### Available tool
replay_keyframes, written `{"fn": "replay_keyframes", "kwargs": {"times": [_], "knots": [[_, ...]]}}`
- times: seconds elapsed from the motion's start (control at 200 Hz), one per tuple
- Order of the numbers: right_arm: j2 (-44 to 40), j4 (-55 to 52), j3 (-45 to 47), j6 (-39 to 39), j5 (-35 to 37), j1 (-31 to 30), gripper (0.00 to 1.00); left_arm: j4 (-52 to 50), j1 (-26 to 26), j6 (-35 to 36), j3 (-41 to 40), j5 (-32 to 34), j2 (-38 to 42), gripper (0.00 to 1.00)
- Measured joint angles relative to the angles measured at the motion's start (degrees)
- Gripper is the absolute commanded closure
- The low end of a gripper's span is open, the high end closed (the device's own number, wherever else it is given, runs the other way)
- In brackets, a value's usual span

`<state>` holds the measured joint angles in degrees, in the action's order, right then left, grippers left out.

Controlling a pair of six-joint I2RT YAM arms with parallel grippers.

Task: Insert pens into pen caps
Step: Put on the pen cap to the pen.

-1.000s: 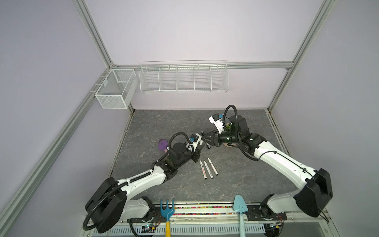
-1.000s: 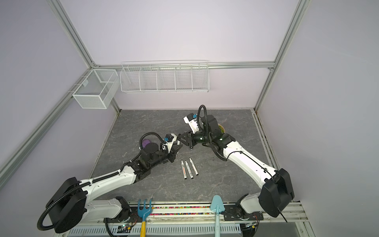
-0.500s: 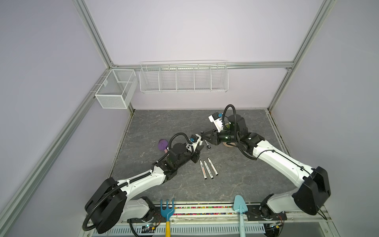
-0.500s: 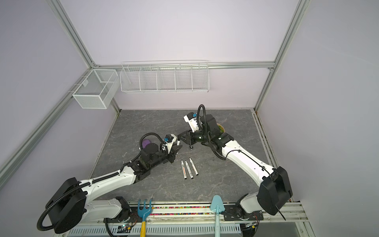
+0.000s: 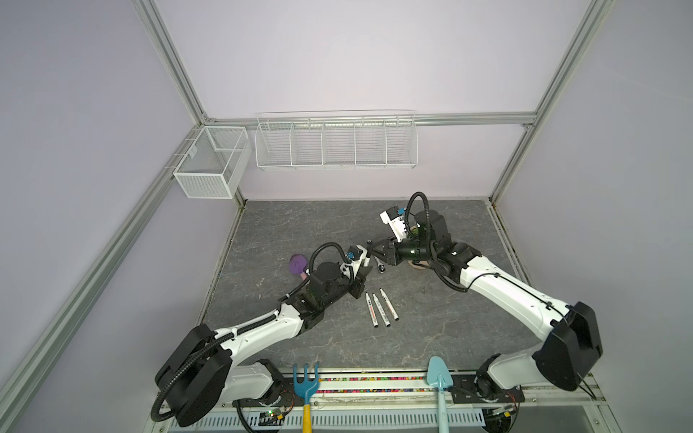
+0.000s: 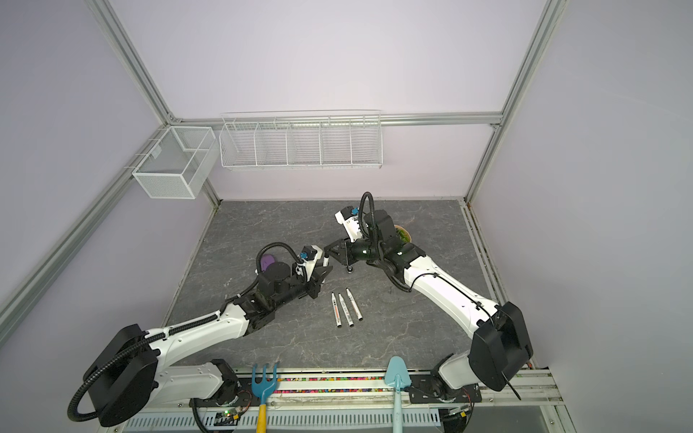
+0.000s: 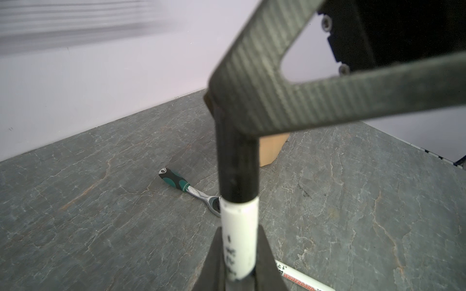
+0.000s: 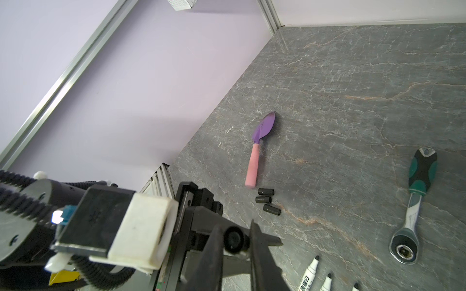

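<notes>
The pen (image 7: 239,241) is up off the table (image 7: 100,201), near the wrench (image 7: 191,191). The left gripper (image 7: 239,228) squeezes it tight. The right gripper (image 8: 235,230) pinches the cap (image 7: 238,166) on its tip. Capping looks under way; next, push straight till snug. The pen's tip is hidden, so I can't tell how deep.

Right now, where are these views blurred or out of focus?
Left wrist view: streaky blur across the wall; the held pen is soft up close, the wrench crisp. Right wrist view: loose caps sharp, the fingers gripping the pen's cap soft. Both top views: sharp, evenly lit.
</notes>
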<state>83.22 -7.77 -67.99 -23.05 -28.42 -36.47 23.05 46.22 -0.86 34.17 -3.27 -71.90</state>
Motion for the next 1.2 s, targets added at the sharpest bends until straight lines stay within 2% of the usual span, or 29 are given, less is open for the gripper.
{"fn": "replay_keyframes", "kwargs": {"times": [0.26, 0.47, 0.67, 0.9, 1.2], "knots": [[0.55, -0.79, 0.07, 0.20, 0.28, 0.31, 0.86, -1.25, 0.04, -2.08, 0.00, -0.92, 0.00, 1.00], [4.31, -9.99, -5.14, 3.50, -4.35, 2.05, 0.85, -4.37, -0.28, -2.03, 0.07, -3.15, 0.28, 1.00], [6.27, -16.65, -8.61, 7.96, -7.93, 2.89, 0.84, -7.78, -2.03, -4.33, 1.42, -10.08, 0.70, 1.00], [6.27, -15.89, -8.74, 8.74, -8.41, 2.99, 0.85, -7.74, -4.50, -9.44, 3.04, -18.01, -0.87, 1.00], [6.27, -9.33, -6.75, 7.98, -7.63, 2.99, 0.92, -5.73, -5.11, -12.31, 3.65, -15.37, -1.62, 1.00]]}}
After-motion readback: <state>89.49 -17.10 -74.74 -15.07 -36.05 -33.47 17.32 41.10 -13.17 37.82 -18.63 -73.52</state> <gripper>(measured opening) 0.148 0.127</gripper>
